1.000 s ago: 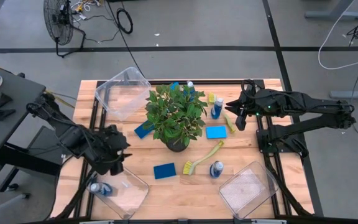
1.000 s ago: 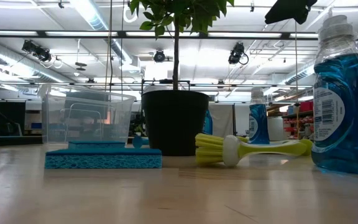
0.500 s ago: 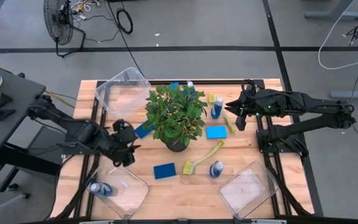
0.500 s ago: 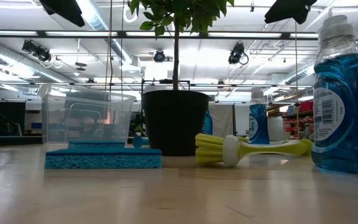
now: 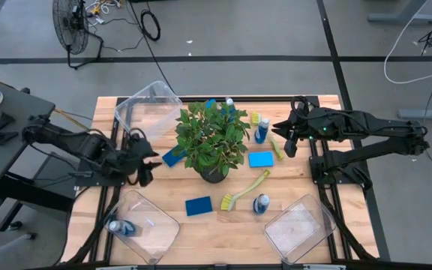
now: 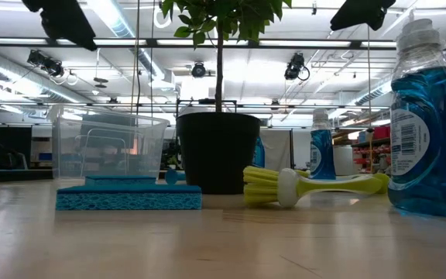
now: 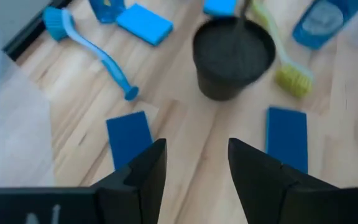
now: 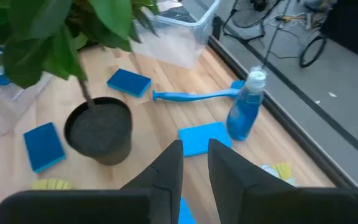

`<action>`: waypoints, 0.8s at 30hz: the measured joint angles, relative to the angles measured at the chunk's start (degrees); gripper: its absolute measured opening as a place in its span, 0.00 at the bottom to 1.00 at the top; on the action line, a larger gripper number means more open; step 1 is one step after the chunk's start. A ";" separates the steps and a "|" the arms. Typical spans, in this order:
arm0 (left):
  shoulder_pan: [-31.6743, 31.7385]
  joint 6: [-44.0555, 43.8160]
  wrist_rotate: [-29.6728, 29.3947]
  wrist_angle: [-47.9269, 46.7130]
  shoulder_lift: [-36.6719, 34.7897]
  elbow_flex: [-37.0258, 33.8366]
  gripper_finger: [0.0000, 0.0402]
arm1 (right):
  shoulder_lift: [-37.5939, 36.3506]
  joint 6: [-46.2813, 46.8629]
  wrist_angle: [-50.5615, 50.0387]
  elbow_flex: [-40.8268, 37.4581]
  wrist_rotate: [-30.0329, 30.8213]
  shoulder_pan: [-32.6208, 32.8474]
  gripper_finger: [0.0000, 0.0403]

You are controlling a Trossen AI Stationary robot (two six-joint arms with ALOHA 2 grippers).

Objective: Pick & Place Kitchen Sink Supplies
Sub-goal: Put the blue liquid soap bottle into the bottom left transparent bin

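From straight above, the left gripper (image 5: 142,166) hangs over the left part of the table (image 5: 298,187), just beside a blue sponge (image 5: 173,156) that lies at the potted plant (image 5: 212,139), its fingers parted and empty. The right gripper (image 5: 289,142) hovers at the right side near a blue bottle (image 5: 262,131) and a second sponge (image 5: 261,159). A yellow-green brush (image 5: 244,190) lies in front of the plant between a third sponge (image 5: 198,205) and another bottle (image 5: 261,203); one more bottle (image 5: 118,226) lies inside the near-left bin (image 5: 145,229). At table height, a sponge (image 6: 128,194) lies left of the black pot (image 6: 218,152), the brush (image 6: 312,186) lies right of it, and a large bottle (image 6: 428,124) stands close at the right edge. Past the left arm's fingers (image 7: 143,173), which stand apart with nothing between them, two sponges (image 7: 129,138) (image 7: 286,138) lie flat on the wood on either side, with the pot (image 7: 234,56) beyond. Past the right arm's fingers (image 8: 169,168), which stand a narrow gap apart and grasp nothing, lie a sponge (image 8: 204,137), a bottle (image 8: 244,109) and a blue brush (image 8: 194,96).
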 joint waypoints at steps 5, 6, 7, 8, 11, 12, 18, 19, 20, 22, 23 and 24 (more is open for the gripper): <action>3.07 4.56 -0.52 4.60 -4.72 0.02 0.44 | 0.02 -0.01 -0.01 0.00 5.46 -0.01 0.21; 3.64 5.88 -0.58 5.49 -5.25 0.04 0.44 | 0.02 -0.01 -0.02 0.00 6.41 -0.02 0.22; 4.25 6.88 -0.57 6.31 -5.71 0.04 0.44 | 0.02 0.15 -0.01 0.00 7.16 -0.02 0.23; 4.92 7.61 -0.58 6.89 -6.03 0.04 0.44 | 0.02 0.95 -0.07 0.00 7.67 -0.05 0.25; 7.24 9.61 -0.70 7.65 -6.39 0.04 0.44 | 0.26 4.60 -1.08 0.00 8.04 -0.96 0.32; 8.00 10.23 -1.00 7.72 -6.47 0.04 0.44 | 0.37 5.29 -1.78 0.00 8.03 -1.43 0.35; 12.25 12.13 -2.14 8.16 -6.50 0.07 0.44 | 1.78 5.56 -4.26 0.00 8.06 -4.63 0.52; 12.83 12.86 -2.03 8.54 -6.52 0.07 0.44 | 2.11 5.28 -4.23 0.00 8.01 -5.12 0.55; 13.35 13.41 -1.99 8.93 -6.54 0.07 0.44 | 2.48 4.75 -4.26 0.00 7.80 -5.56 0.57; 14.28 14.49 -1.89 9.35 -6.52 0.07 0.44 | 3.26 4.27 -4.25 0.00 7.41 -6.29 0.60; 14.68 14.77 -1.75 9.59 -6.52 0.07 0.44 | 3.71 4.34 -4.26 0.00 7.04 -6.61 0.62; 15.08 14.95 -1.49 9.84 -6.52 0.07 0.44 | 4.11 4.48 -4.26 0.00 6.24 -7.01 0.63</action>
